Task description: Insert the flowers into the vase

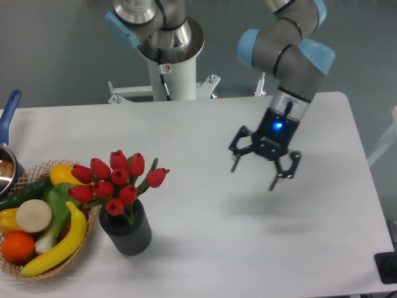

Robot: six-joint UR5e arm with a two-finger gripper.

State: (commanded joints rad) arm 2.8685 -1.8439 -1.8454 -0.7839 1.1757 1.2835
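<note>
The red tulips stand upright in the dark grey ribbed vase at the front left of the white table. Their buds and green leaves rise above the rim. My gripper hangs above the table to the right of the vase, well apart from it. Its jaws are spread wide and hold nothing.
A wicker basket with a banana, an orange, peppers and other produce sits right beside the vase on the left. A pot with a blue handle is at the far left edge. The robot's base stands behind the table.
</note>
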